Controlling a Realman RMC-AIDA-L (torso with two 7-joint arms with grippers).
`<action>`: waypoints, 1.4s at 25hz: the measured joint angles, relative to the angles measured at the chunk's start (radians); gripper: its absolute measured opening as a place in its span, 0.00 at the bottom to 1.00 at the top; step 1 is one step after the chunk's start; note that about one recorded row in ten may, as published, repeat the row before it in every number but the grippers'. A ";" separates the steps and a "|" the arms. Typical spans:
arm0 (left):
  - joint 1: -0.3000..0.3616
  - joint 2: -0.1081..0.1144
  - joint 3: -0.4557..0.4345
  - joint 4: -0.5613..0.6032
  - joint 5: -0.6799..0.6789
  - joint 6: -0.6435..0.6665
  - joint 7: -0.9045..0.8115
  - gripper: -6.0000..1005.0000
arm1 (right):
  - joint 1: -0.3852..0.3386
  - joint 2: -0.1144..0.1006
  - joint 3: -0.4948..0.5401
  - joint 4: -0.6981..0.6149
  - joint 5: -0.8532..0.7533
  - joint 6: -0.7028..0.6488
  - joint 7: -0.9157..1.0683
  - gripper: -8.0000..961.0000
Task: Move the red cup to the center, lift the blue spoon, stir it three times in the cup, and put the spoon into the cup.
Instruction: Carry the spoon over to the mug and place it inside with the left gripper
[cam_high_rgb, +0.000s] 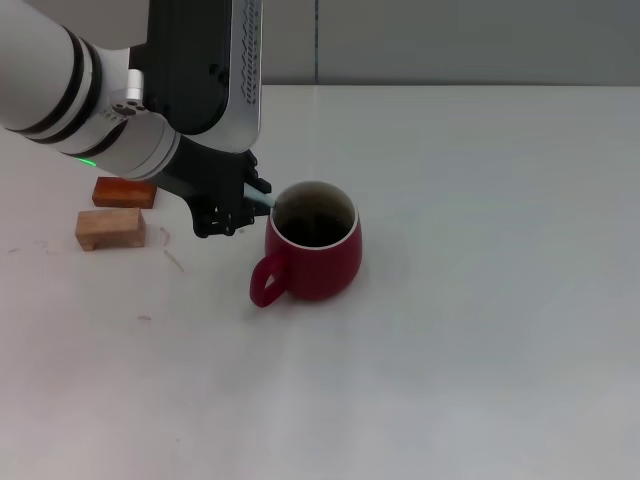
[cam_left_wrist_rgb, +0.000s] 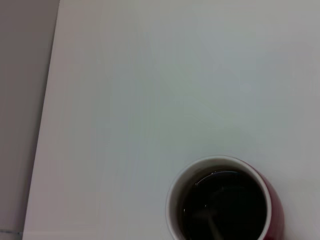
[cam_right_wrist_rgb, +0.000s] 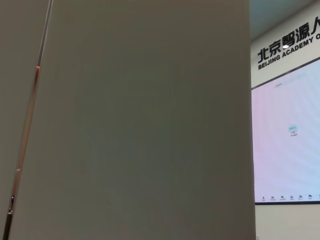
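Note:
The red cup (cam_high_rgb: 318, 262) stands near the middle of the white table, handle toward the front left. My left gripper (cam_high_rgb: 246, 203) hangs just left of the cup's rim, shut on the pale-blue handle of the blue spoon (cam_high_rgb: 263, 200). The spoon slants down into the cup. In the left wrist view the cup (cam_left_wrist_rgb: 274, 202) shows its dark inside from above, with the spoon's grey bowl and neck (cam_left_wrist_rgb: 208, 223) faintly visible in it. The right gripper is out of view; its wrist camera sees only a wall and a screen.
An orange-brown wooden block (cam_high_rgb: 125, 191) and a tan wooden block (cam_high_rgb: 110, 228) lie on the table left of the left gripper. The white tabletop (cam_high_rgb: 480, 300) stretches to the right and front of the cup.

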 joint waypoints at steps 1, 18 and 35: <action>-0.002 -0.001 0.001 -0.004 0.015 -0.002 0.000 0.16 | -0.001 0.000 -0.001 0.000 0.000 0.000 0.000 0.66; 0.017 0.002 0.002 0.045 0.052 0.054 -0.037 0.16 | 0.003 -0.003 -0.002 0.000 -0.002 -0.002 0.000 0.66; 0.011 0.000 0.004 0.040 -0.104 0.061 -0.029 0.16 | -0.008 -0.001 -0.003 0.002 -0.008 0.000 0.000 0.66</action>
